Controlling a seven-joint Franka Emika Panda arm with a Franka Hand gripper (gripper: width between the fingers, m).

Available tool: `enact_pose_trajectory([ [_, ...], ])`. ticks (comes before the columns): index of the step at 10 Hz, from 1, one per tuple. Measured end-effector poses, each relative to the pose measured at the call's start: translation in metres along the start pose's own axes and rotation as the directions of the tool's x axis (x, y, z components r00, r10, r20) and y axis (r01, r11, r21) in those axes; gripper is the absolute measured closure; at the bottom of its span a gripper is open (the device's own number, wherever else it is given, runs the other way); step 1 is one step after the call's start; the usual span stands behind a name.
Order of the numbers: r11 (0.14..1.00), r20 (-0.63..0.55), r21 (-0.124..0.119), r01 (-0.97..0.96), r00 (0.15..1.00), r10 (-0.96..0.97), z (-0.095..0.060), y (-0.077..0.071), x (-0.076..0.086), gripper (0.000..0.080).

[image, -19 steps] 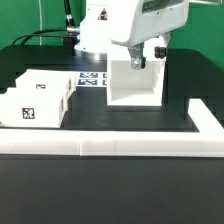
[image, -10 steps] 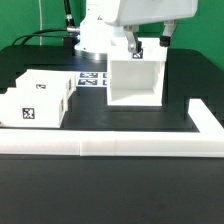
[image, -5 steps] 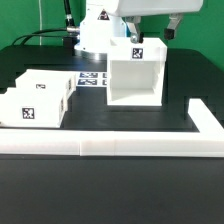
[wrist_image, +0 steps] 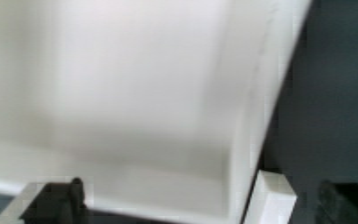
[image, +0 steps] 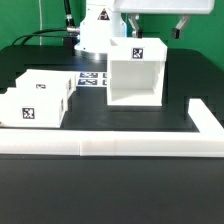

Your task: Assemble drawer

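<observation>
Gripper (image: 157,28): it is held above the drawer shell, toward the far edge of the bench (image: 100,122). Only its lower part is seen at the upper margin of the exterior view.

Gripper state: the two fingers (image: 133,32) are spread wide apart and nothing is clamped between them.

Drawer shell (image: 135,88): the large hollow white piece is set upright on the bench, about midway along the far edge. A black-and-white tag (image: 137,54) is shown near its top.

Shell relative to gripper: the shell lies directly below the gripper. One finger is placed over the shell's open top. The other is placed beyond the wall on the exterior view's right, so that wall lies under the gap between them. No contact between the fingers and the shell can be made out.

Wrist view: a broad white face of the shell (wrist_image: 140,90) fills most of the picture, and a strip of dark bench (wrist_image: 345,90) is seen beside it. The two dark fingertips (wrist_image: 55,202) of the gripper (wrist_image: 199,200) are seen on either side of the shell's edge.

Smaller boxes (image: 40,100): the tagged white boxes are grouped together near the edge of the bench at the exterior view's left, well apart from the gripper.

Marker board (image: 92,78): it is laid flat between the smaller boxes and the shell.

Border rail (image: 120,148): it is laid across the middle of the bench and turned up the edge at the exterior view's right.
</observation>
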State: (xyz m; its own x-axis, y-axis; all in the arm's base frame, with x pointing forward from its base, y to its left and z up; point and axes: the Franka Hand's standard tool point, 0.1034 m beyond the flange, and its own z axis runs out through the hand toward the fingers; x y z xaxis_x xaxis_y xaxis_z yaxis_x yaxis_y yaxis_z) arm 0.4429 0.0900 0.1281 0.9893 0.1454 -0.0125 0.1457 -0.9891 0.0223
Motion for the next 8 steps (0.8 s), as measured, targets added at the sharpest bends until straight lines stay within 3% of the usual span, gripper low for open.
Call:
enact_pose_trajectory([
  [4,1.0,-0.002,0.01,-0.022,1.0,0.022,0.002,-0.001,-0.001,0.015],
  [5,0.996,-0.018,0.028,-0.085,0.996,0.085,0.009,-0.004,-0.006,0.015],
  [8,0.992,0.013,0.031,-0.122,0.992,0.122,0.02,-0.012,-0.02,0.015],
])
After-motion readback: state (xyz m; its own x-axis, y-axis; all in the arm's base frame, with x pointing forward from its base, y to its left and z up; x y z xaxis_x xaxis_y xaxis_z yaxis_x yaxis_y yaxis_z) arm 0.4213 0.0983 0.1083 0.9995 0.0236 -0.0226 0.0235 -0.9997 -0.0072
